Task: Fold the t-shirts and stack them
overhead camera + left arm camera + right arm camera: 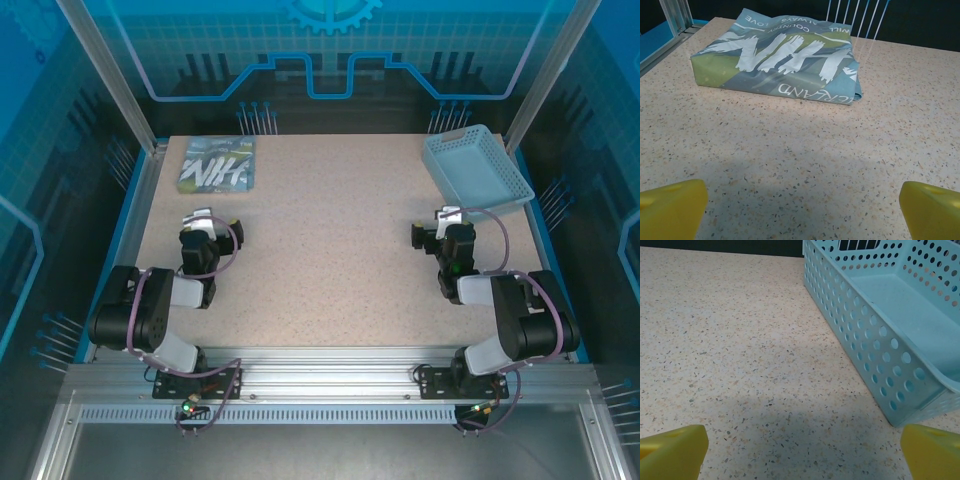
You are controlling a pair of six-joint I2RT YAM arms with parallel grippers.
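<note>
A folded bundle of t-shirts [218, 165], dusty blue and green with bold white lettering, lies flat at the table's far left corner. In the left wrist view the t-shirts [780, 57] sit ahead of my left gripper [802, 215], well apart from it. Its yellow fingertips [670, 210] stand wide, with bare table between them. From above, my left gripper [215, 222] rests low on the left, a short way nearer than the bundle. My right gripper [433, 225] sits low on the right and is open with nothing in it; the wrist view has its fingertips [932, 450] wide apart over bare table.
A light blue perforated plastic basket [475, 168] stands empty at the far right; its wall [860, 330] is just ahead and right of my right gripper [802, 455]. Blue rails edge the speckled tabletop [330, 250].
</note>
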